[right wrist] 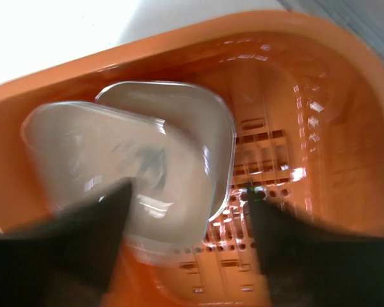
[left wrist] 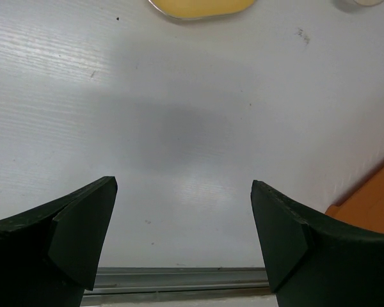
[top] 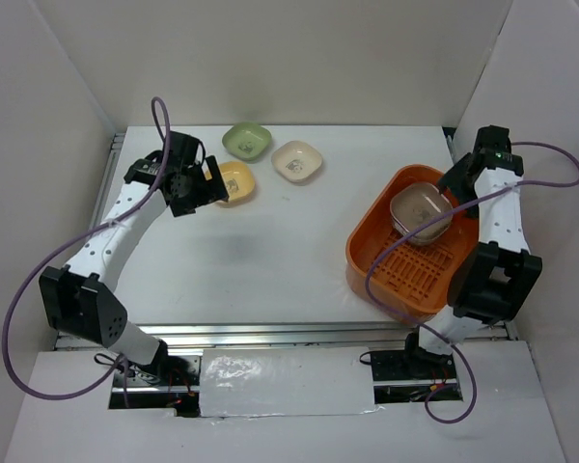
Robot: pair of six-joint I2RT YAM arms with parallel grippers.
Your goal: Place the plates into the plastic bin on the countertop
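Orange plastic marks the bin (top: 405, 280), which sits at the right side of the white countertop (top: 270, 260) in the overhead view. In its upper half lies a stack of plates (top: 422, 210), greyish-brown and at least two deep, the top one slightly askew on the one beneath. The right pincer (top: 452, 185) hangs over the bin's upper right rim, just beside that stack. Its wrist view is blurred, but the jaws show as two dark shapes at the lower corners, spread wide and holding nothing. The stack fills the left and middle of that frame, and the slotted bin floor shows at the right.

Three more plates lie on the countertop at upper centre of the overhead view: a green plate (top: 246, 141), a cream plate (top: 297, 161) just to its right, and a yellow plate (top: 234, 181) below the green one. The left pincer (top: 215, 186) is at the yellow plate's left edge. Its wrist view shows the jaws wide apart over bare countertop, with the yellow plate at the top edge of the frame, beyond the tips and not between them.
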